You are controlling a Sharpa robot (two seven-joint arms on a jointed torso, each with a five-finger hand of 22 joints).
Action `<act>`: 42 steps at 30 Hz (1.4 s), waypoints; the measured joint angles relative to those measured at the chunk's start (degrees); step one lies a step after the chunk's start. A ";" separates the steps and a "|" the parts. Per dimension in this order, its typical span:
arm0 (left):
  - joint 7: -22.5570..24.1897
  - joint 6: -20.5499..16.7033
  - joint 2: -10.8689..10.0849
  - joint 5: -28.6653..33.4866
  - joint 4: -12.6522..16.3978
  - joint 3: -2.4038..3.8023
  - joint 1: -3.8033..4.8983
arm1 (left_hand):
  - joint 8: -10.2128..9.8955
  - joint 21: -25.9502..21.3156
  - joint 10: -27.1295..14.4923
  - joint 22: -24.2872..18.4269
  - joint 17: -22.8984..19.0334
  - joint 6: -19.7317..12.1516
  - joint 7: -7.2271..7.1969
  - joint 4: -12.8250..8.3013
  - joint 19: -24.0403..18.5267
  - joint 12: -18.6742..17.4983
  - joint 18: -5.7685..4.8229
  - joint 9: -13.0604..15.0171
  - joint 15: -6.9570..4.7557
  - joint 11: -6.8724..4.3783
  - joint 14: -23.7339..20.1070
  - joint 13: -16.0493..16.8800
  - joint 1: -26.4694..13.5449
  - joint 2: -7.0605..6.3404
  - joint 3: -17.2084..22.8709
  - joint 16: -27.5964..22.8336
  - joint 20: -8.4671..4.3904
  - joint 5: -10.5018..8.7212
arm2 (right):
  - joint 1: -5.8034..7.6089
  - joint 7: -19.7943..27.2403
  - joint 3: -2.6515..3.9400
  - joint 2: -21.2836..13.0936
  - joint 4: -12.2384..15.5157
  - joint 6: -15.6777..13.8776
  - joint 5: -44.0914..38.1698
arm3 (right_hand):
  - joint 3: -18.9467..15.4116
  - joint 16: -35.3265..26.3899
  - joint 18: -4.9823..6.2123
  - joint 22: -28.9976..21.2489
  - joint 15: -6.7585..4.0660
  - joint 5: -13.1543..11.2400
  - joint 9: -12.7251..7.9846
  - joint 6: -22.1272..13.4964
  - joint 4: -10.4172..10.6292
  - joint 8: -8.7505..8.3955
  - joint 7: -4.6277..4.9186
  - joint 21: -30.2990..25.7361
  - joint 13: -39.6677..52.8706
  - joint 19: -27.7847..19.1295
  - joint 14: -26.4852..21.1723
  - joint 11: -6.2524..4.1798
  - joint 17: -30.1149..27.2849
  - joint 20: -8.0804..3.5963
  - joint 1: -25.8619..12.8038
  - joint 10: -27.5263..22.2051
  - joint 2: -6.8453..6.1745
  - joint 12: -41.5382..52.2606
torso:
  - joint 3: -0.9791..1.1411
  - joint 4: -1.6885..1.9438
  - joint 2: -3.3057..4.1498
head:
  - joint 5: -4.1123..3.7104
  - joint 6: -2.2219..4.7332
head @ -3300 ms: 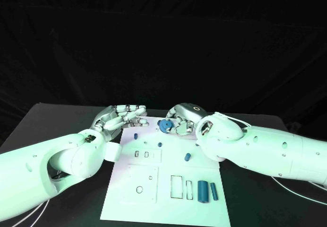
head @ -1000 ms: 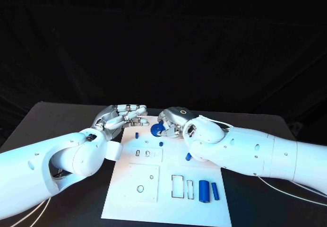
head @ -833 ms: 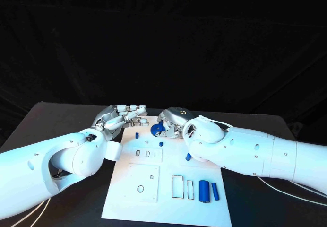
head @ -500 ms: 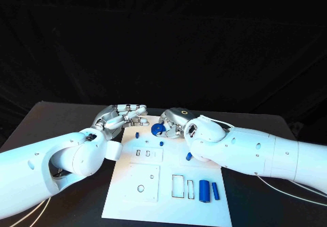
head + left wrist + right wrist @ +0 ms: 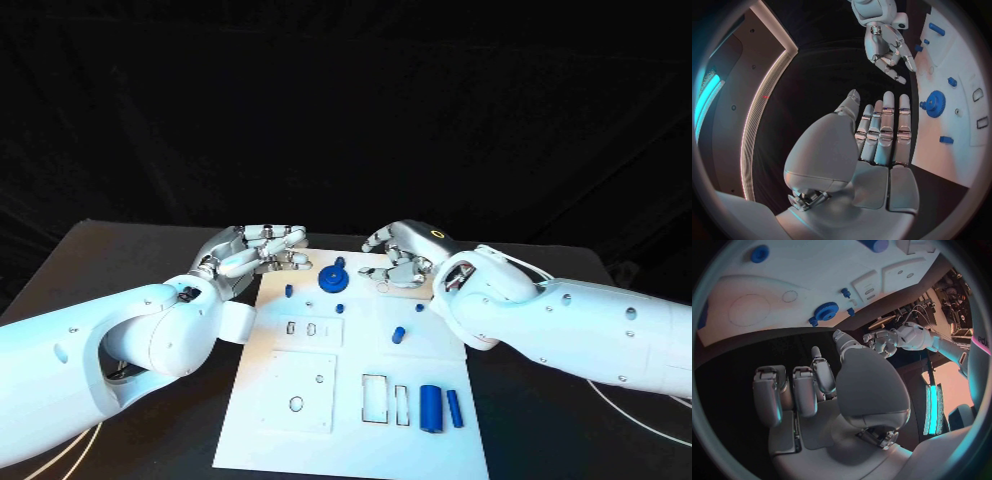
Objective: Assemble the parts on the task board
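While both robot hands hover empty, the task board (image 5: 353,400) lies on the black table (image 5: 101,250).

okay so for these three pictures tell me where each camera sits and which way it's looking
Head view: on the robot's head, looking down at the task board; both arms show.
Left wrist view: behind the left hand, facing along its fingers past the board's edge.
Right wrist view: behind the right hand, facing the board.
Shared: all three show the blue gear.
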 measured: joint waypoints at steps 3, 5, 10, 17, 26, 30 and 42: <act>0.00 0.00 -0.10 0.00 -0.02 -0.01 -0.01 | -0.20 0.00 0.00 0.00 0.05 0.00 0.00 0.00 0.00 0.00 0.00 0.00 0.00 0.00 0.00 0.00 0.00 0.00 0.00 0.00 0.00 0.00 | 0.11 2.83 0.01 -4.15 0.72 0.74 3.70 | 0.39 -0.04 0.00 0.00 0.00 -0.34 -0.07 0.20 -0.41 -0.34 0.20 -0.50 -0.22 0.00 0.00 0.09 0.00 0.00 0.72 -0.46 -0.01 -0.23 | 0.05 -0.33 -0.19 | -0.22 0.10; 0.00 0.00 -0.12 0.00 -0.06 -0.01 -0.01 | -0.25 0.00 0.00 0.00 0.08 0.00 0.00 0.00 0.00 0.00 0.00 0.00 0.00 0.00 0.00 0.00 0.00 0.00 0.00 0.00 0.00 0.00 | 0.08 4.55 0.01 -6.36 0.55 1.49 5.91 | 0.03 -0.04 0.00 0.00 0.00 0.72 -0.32 0.05 -0.77 -1.01 0.32 -0.95 -0.65 0.00 0.00 0.14 0.00 0.00 0.93 -1.03 -0.23 -0.83 | 0.10 -0.55 -0.28 | -0.38 0.12; 0.00 0.03 -0.01 0.00 -0.37 -0.02 -0.02 | -0.25 0.00 0.00 0.00 0.08 0.00 0.00 0.00 0.00 0.00 0.00 0.00 0.00 0.00 0.00 0.00 0.00 0.00 0.00 0.00 0.00 0.00 | -0.62 9.17 -0.02 -10.93 -0.95 3.74 10.79 | -0.45 -0.27 0.00 0.00 0.00 2.55 -0.63 -1.26 -1.71 -1.89 0.16 -1.06 -1.12 0.00 0.00 -0.08 -0.01 0.00 1.83 -1.33 -0.68 -1.26 | 0.24 -1.11 -0.53 | -0.90 0.13; 0.00 0.10 0.19 0.00 -0.76 -0.02 -0.03 | -0.25 0.00 0.00 0.00 0.08 0.00 0.00 0.00 0.00 0.00 0.01 0.00 0.00 0.00 0.00 0.00 0.00 0.00 0.00 0.00 0.00 0.00 | -1.56 12.98 -0.04 -13.51 -3.50 5.93 13.89 | -0.64 -0.27 0.00 -0.01 0.00 2.55 -0.69 -1.38 -2.24 -2.12 0.13 -1.06 -1.25 0.00 0.00 0.13 -0.01 0.00 2.43 -1.54 -0.67 -1.26 | 0.44 -1.40 -0.76 | -1.29 -0.15; 0.00 0.21 0.44 0.00 -1.09 -0.03 -0.04 | -0.24 0.00 0.00 0.00 0.07 0.00 0.00 0.00 0.00 0.00 0.00 0.00 0.00 0.00 0.00 0.00 0.00 0.00 0.00 0.00 0.00 0.00 | -3.58 15.37 -0.04 -12.32 -7.09 8.03 15.59 | -0.64 -0.27 0.00 0.03 0.00 2.55 -0.69 -1.38 -2.56 -2.11 0.13 -1.28 -1.35 0.00 0.00 0.13 -0.02 0.00 2.74 -1.53 -0.84 -1.48 | 0.42 -1.27 -0.80 | -1.74 -0.56; -0.01 0.29 0.46 0.00 -1.26 -0.04 -0.05 | -0.24 0.00 0.00 0.00 0.07 0.00 0.00 0.00 0.00 0.00 0.00 0.00 0.00 0.00 0.00 0.00 0.00 0.00 0.00 0.00 0.00 0.00 | -4.36 15.93 -0.06 -11.42 -8.03 8.71 15.96 | -0.63 -0.27 0.00 0.03 0.00 2.55 -0.68 -1.38 -2.88 -2.11 0.13 -1.28 -1.21 0.00 0.00 0.13 -0.02 0.00 3.19 -1.53 -0.39 -1.48 | 0.41 -1.15 -0.80 | -1.79 -0.67; -0.07 0.79 0.44 0.02 -1.37 -0.04 -0.05 | -0.24 0.00 0.00 0.00 0.06 0.00 0.00 0.00 0.00 0.00 0.00 0.00 0.00 0.00 0.00 0.00 0.00 0.00 0.00 0.00 0.00 0.00 | -5.28 16.34 -0.03 -8.76 -10.97 9.42 16.38 | 0.06 -0.27 0.00 0.02 0.00 2.77 -0.59 -0.59 -3.58 -2.11 0.38 -1.28 -0.58 0.00 0.00 0.13 -0.03 0.00 4.33 -1.53 0.75 -1.11 | 0.34 -1.12 -0.81 | -1.64 -0.85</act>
